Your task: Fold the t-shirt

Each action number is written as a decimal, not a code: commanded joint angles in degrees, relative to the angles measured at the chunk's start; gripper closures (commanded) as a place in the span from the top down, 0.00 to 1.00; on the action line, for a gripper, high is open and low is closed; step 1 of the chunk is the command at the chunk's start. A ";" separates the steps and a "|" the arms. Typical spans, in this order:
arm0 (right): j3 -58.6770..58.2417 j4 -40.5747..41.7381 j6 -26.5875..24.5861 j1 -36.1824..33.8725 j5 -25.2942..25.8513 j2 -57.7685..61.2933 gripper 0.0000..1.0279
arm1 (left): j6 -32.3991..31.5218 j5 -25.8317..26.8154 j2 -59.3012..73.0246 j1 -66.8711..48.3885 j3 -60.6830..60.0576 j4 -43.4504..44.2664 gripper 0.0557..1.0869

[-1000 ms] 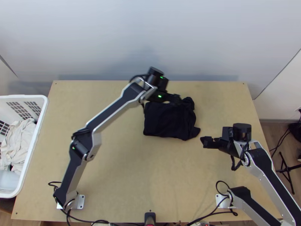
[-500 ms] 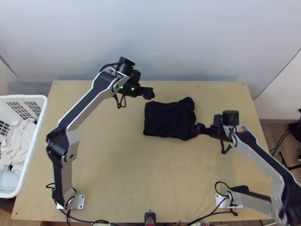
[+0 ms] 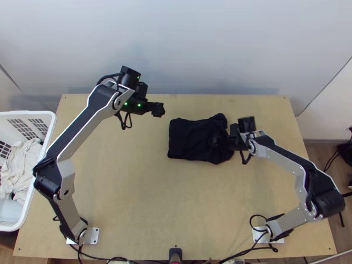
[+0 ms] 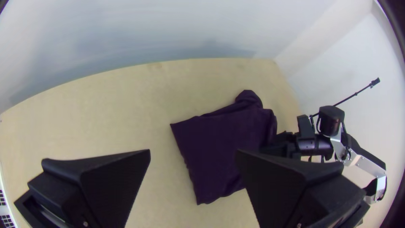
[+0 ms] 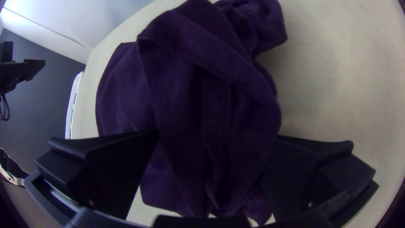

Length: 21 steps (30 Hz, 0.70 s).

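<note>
One t-shirt [image 3: 191, 137], dark, partly folded, on the table [image 3: 145, 193], bunched toward the right gripper [image 5: 217, 136]. Left gripper [image 3: 159, 109]: spread open, empty, withdrawn from the cloth. Right gripper: newly advanced over the bunched side, fingers apart, nothing clamped. Significance: work apparently passes to the right, tidying that end likely next.

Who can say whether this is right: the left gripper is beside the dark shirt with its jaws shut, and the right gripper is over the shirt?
Not quite: the left gripper has its jaws apart, not shut, as the left wrist view shows. It is beside the shirt, and the right gripper is over it.
</note>
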 commanded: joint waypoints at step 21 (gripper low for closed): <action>19.79 0.36 -9.84 -13.13 5.72 12.56 0.03 | 1.32 -3.59 -8.71 2.93 -11.26 0.70 0.95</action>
